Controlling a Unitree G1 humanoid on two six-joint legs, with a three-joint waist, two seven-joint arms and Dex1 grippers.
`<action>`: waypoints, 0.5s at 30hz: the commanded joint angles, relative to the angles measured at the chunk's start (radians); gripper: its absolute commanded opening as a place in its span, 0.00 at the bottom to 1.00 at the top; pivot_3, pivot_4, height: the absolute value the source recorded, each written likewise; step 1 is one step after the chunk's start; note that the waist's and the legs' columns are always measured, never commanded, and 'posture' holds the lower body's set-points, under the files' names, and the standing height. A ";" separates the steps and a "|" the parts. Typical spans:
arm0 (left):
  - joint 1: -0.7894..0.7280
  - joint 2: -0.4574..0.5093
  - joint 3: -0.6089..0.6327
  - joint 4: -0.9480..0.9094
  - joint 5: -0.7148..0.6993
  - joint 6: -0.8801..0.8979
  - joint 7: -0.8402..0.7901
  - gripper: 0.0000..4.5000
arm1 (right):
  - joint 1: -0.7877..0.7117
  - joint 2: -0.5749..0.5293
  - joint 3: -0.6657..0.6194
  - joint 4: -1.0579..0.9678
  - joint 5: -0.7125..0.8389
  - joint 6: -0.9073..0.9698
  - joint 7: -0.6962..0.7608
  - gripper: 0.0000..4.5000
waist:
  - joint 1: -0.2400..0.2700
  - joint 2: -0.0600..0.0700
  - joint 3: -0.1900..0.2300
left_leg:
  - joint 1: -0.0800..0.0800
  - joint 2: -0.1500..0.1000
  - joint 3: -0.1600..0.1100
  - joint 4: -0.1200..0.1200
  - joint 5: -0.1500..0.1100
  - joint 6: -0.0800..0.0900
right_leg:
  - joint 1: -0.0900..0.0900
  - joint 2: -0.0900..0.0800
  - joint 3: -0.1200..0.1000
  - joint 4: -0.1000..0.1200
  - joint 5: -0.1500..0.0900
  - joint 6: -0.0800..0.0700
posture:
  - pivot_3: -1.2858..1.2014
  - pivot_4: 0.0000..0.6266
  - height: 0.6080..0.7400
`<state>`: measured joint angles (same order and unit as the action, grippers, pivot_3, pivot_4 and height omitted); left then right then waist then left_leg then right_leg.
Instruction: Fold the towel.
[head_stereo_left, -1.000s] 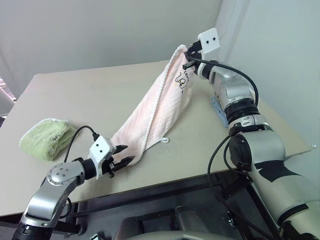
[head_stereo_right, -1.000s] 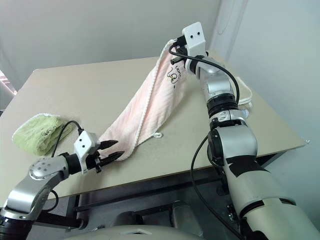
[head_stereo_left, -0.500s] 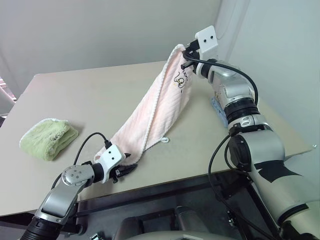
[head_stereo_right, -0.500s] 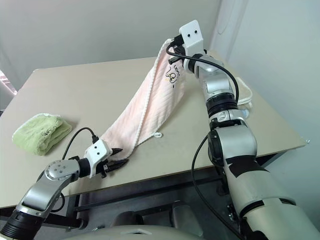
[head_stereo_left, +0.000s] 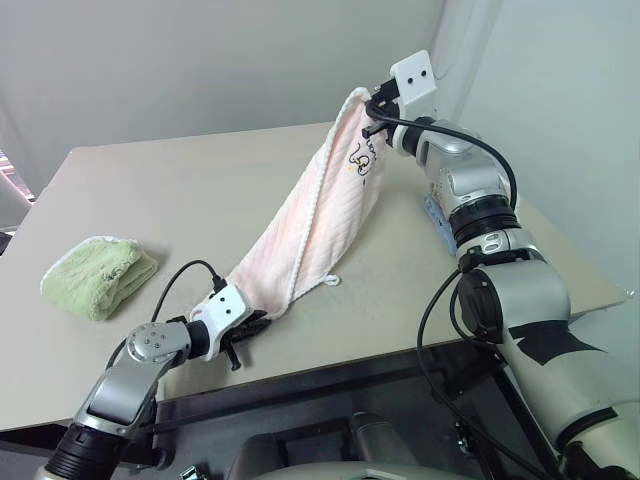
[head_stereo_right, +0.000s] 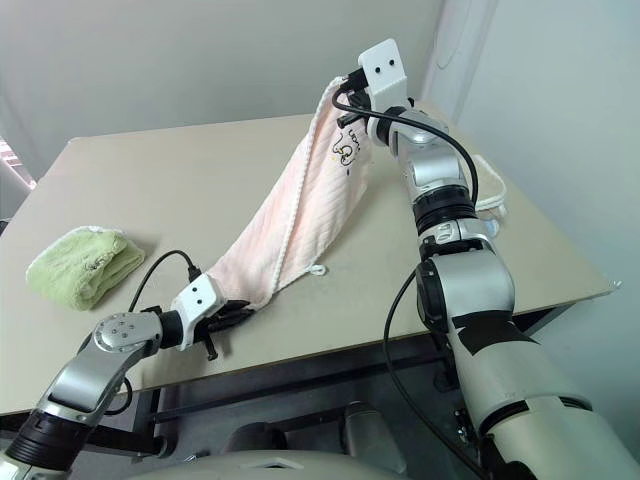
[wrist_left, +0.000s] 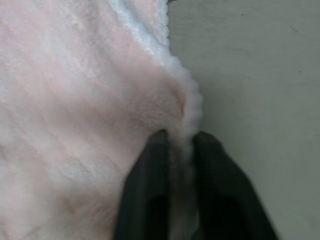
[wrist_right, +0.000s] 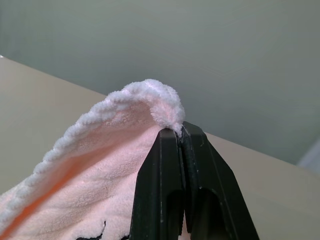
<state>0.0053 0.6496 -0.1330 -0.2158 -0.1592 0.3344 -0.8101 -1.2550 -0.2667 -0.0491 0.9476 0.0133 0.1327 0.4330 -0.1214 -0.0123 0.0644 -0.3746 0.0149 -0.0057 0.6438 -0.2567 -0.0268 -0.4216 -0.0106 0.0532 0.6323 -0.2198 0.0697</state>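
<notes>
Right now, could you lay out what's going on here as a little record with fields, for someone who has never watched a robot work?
Job: fold the towel
Towel: pale pink, stretched from a raised corner down to the table
Right pincer: shut on the towel's top corner, held high
Left pincer: closing on the towel's lower edge, low by the table's near edge
Loop: small, white, lying on the table
Green towel: bunched, lying apart on the robot's left
Fold: not yet made
</notes>
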 joint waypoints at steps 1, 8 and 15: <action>-0.002 0.009 0.015 -0.009 -0.018 0.005 -0.020 0.01 | -0.013 -0.011 -0.004 -0.055 0.005 -0.007 -0.009 0.00 | 0.000 0.000 0.000 | 0.000 0.000 0.000 0.000 0.000 0.000 | 0.000 0.000 0.000 0.000 0.000 0.000 | 0.52 0.00 0.92; -0.030 0.049 0.246 -0.057 -0.214 0.144 -0.030 0.01 | 0.029 -0.019 0.002 -0.071 -0.001 -0.012 -0.007 0.00 | 0.000 0.000 0.000 | 0.000 0.000 0.000 0.000 0.000 0.000 | 0.000 0.000 0.000 0.000 0.000 0.000 | 0.52 0.00 0.92; -0.210 0.137 0.471 0.217 -0.280 0.142 -0.012 0.01 | 0.083 -0.071 0.004 -0.044 -0.021 -0.012 -0.020 0.00 | 0.000 0.000 0.000 | 0.000 -0.001 -0.001 0.000 0.000 0.000 | 0.000 0.000 -0.001 0.000 0.000 0.000 | 0.52 0.00 0.92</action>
<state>-0.1614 0.7852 0.3157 -0.0409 -0.4395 0.5097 -0.8293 -1.1490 -0.3272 -0.0416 0.9314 -0.0060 0.1325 0.4247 -0.1214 -0.0121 0.0646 -0.3749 0.0141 -0.0061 0.6440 -0.2566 -0.0266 -0.4216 -0.0109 0.0524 0.6321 -0.2199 0.0699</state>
